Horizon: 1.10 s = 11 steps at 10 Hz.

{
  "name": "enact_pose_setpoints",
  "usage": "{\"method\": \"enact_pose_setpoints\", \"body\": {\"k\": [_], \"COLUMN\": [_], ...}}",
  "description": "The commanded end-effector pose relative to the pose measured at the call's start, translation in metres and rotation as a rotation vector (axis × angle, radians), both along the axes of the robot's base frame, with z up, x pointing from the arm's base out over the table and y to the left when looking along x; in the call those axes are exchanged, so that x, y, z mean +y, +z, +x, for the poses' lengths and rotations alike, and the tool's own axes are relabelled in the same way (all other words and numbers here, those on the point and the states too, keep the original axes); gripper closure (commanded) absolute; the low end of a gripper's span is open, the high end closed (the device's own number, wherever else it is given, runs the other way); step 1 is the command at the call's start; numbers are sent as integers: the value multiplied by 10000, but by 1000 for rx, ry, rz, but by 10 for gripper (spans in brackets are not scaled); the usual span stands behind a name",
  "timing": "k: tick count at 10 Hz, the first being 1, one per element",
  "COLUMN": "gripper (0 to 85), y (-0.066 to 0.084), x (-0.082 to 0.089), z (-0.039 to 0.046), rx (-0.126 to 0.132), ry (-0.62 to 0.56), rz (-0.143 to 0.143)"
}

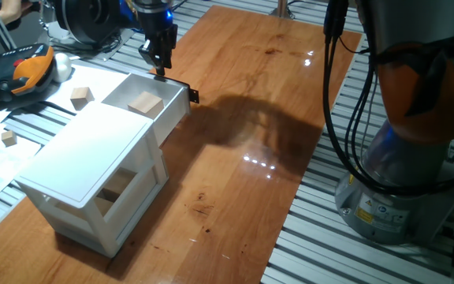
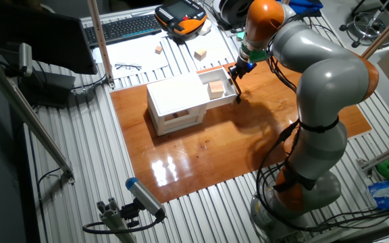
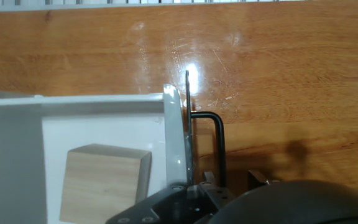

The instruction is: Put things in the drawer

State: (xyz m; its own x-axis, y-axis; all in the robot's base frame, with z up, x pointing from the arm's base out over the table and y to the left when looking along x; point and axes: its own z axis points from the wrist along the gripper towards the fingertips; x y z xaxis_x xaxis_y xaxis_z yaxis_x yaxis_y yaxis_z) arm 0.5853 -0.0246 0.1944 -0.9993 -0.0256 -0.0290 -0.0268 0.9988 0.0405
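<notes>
Closest to the lens in the hand view, we see the dark body of our claw [image 3: 229, 193] along the bottom edge, with the drawer [image 3: 174, 124] and its front wall right ahead of it. The claw is partly open; its fingertips sit low at the drawer's front rim, by the thin black handle [image 3: 217, 140] that loops out from that wall.

Just left of the claw in the hand view, one cube [image 3: 104, 182] lies flat on the drawer floor, close to the front wall. In one fixed view the same cube [image 1: 145, 103] rests inside the pulled-out drawer [image 1: 172, 106], just below the claw [image 1: 158, 59].

Beyond the drawer, away from the claw, we see the cabinet [image 1: 85, 158] on the wooden counter [image 1: 274, 118]. Inside its lower opening another cube [image 1: 115, 192] shows, partly hidden by the frame.

Farther from the claw, off the counter on the slatted surface, two more cubes lie: one [image 1: 82, 96] near the drawer's far side and a smaller-looking one [image 1: 8, 138] well apart.

In the other fixed view the claw [image 2: 237, 69] hangs at the drawer's [image 2: 229, 95] outer end.
</notes>
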Motion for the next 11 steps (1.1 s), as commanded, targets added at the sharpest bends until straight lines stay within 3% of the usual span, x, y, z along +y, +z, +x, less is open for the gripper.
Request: {"method": "enact_pose_setpoints", "body": {"k": [1,11], "gripper": [510,510], "y": [-9,-138], "x": [-4,7], "z": [-3,1], "rx": [0,8], "ry": [0,3], "rz": [2,12]}}
